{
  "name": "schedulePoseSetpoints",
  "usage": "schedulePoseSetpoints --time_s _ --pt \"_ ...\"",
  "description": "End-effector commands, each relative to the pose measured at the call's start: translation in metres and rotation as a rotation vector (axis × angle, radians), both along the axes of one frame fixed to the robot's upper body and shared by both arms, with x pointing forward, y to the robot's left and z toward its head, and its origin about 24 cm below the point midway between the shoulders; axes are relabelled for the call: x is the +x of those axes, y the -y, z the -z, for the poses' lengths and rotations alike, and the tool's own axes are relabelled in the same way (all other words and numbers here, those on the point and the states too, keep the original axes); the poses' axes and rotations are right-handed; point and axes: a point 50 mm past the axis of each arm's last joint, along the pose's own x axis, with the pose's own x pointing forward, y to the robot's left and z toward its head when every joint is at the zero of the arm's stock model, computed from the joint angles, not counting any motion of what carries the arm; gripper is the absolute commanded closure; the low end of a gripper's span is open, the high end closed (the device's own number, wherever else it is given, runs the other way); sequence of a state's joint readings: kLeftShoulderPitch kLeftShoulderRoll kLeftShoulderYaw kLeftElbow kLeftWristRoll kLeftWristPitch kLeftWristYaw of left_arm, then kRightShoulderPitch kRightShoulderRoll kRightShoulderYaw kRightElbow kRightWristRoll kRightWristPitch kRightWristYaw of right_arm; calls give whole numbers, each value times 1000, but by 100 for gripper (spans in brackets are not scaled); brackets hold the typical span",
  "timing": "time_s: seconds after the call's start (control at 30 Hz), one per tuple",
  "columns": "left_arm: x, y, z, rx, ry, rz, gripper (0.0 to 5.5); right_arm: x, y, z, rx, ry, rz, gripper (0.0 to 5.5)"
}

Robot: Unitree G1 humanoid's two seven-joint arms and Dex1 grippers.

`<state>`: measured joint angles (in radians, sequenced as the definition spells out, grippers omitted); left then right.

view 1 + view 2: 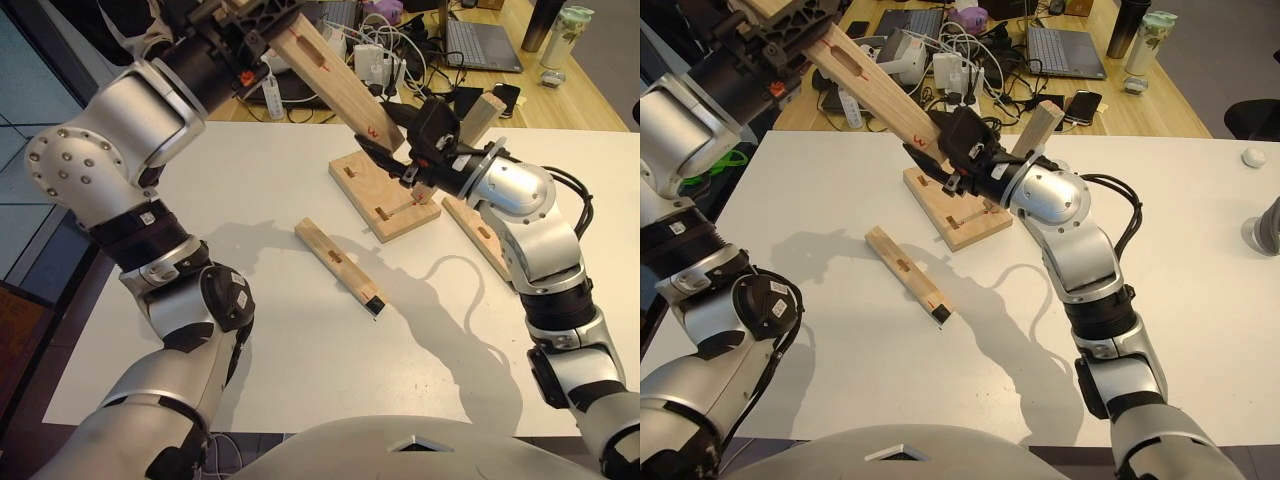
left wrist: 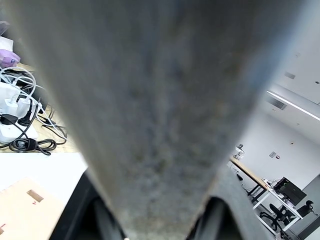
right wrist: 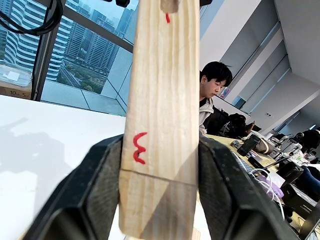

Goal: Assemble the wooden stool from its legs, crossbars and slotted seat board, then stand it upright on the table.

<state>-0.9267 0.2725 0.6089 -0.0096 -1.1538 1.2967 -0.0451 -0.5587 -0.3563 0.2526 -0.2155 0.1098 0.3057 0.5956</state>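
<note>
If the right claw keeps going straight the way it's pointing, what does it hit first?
The long pale wooden leg with the red mark: the right claw is shut on its lower end, above the flat slotted wooden seat board. Beyond the leg, probably the white table, though depth is unclear.

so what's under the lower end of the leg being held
The slotted seat board lies beneath it. The right gripper covers the tip of the leg, so whether it sits in a slot cannot be seen.

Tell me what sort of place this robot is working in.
Probably a shared office or lab: a desk behind the white table carries a laptop and tangled cables, and tall windows look onto city towers.
</note>
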Motion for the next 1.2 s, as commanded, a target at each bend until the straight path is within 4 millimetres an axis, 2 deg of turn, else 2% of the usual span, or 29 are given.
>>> schedulePoseSetpoints --time_s 0.03,0.1,0.13,0.2,0.33,0.43,0.57,0.67,0.77,1.03,1.2 --pt "2 -16 -7 -7 11 -105 442 3 10 7 -79 27 29 345" --pt "3 -15 -6 -14 13 -113 442 5 11 4 -64 40 42 345" --pt "3 -14 -6 -17 13 -117 442 4 10 3 -56 35 34 308" --pt "3 -14 -5 -22 13 -124 448 1 8 2 -36 15 15 278" --pt "6 -20 -5 -29 9 -188 448 -4 20 -4 38 -164 -60 219" --pt "9 -25 0 54 4 -294 448 -19 43 8 -25 -357 -132 174" --pt "10 -24 22 369 25 -457 448 -24 94 51 -328 -540 31 165" --pt "9 -10 31 445 50 -456 448 -11 114 82 -378 -638 189 165" --pt "9 4 33 485 79 -435 448 7 117 102 -339 -668 307 165" --pt "12 16 33 536 94 -427 448 54 109 133 -113 -717 448 165" --pt "12 24 31 541 114 -403 448 66 112 141 -1 -768 480 165"
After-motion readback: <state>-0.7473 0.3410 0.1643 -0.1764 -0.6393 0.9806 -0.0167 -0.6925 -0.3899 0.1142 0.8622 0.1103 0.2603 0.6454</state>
